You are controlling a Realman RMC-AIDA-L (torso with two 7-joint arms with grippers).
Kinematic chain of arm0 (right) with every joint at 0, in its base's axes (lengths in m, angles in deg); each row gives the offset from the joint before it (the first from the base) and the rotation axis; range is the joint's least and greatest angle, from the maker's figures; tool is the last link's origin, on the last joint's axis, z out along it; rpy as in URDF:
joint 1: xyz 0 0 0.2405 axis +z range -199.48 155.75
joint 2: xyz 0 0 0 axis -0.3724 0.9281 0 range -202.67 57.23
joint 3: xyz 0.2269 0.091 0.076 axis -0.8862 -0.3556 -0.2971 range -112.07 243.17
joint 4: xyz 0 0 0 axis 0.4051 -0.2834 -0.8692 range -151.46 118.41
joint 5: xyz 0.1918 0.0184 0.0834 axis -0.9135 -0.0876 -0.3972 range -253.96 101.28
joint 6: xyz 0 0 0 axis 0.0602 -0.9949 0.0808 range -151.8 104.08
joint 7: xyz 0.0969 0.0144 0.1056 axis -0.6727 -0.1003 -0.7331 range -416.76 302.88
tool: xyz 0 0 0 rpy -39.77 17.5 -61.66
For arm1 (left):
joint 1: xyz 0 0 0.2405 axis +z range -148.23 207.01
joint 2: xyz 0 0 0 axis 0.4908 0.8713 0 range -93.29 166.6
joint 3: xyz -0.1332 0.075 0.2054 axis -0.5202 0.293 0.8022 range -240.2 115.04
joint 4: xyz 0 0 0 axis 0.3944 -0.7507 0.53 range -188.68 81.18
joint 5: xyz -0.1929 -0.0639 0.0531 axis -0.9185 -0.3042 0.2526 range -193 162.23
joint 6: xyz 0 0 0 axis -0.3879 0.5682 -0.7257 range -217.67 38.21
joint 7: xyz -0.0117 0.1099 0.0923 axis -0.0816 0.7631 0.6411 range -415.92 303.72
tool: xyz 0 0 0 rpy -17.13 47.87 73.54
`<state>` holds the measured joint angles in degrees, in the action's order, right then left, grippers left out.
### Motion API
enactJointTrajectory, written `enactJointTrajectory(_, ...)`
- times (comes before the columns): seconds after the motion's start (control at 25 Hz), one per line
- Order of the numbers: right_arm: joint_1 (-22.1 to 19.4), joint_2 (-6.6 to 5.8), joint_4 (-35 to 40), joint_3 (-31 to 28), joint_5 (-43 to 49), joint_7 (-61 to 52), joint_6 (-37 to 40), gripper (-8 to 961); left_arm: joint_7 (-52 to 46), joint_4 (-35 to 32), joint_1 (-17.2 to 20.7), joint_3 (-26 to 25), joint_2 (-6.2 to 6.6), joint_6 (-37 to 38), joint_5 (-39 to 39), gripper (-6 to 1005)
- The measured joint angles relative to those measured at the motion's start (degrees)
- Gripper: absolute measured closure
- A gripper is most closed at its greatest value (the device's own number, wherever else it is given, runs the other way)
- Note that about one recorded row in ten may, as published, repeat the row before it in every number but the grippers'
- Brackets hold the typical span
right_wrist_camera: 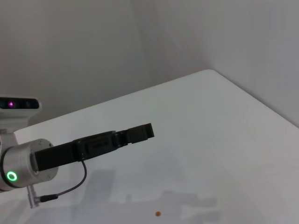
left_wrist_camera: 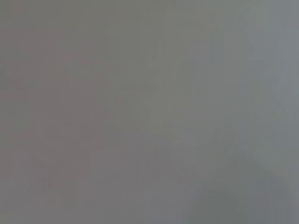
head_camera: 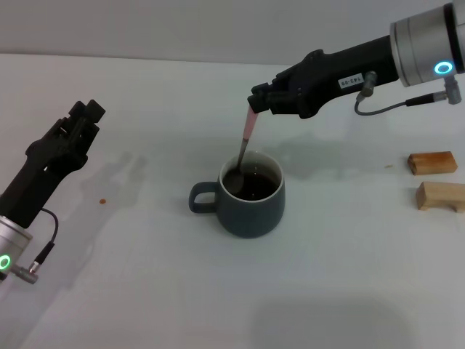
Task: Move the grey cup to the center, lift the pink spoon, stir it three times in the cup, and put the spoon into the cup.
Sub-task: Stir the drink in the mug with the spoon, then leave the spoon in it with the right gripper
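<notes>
The grey cup [head_camera: 251, 207] stands near the middle of the white table, handle toward my left, with dark brown liquid inside. The pink spoon [head_camera: 248, 131] hangs almost upright above it, its metal bowl just above the liquid at the cup's left inner side. My right gripper [head_camera: 256, 106] is shut on the top of the pink handle, reaching in from the upper right. My left gripper [head_camera: 86, 115] hovers open and empty far to the cup's left; the right wrist view shows it from the side [right_wrist_camera: 140, 132]. The left wrist view is plain grey.
Two small wooden blocks [head_camera: 432, 162] [head_camera: 441, 196] lie at the right edge of the table. A tiny brown speck [head_camera: 102, 201] marks the table between the left arm and the cup. A pale wall rises behind the table.
</notes>
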<state>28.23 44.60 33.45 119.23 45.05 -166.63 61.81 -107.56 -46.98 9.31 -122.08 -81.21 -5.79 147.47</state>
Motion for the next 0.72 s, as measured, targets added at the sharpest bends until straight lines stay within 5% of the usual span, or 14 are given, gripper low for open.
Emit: enactJointTrajectory(0.72, 0.5, 0.20, -2.5, 1.8, 0.0, -0.6, 1.0, 866, -0.2, -0.2, 0.2, 0.0, 0.26, 0.2, 0.0, 684)
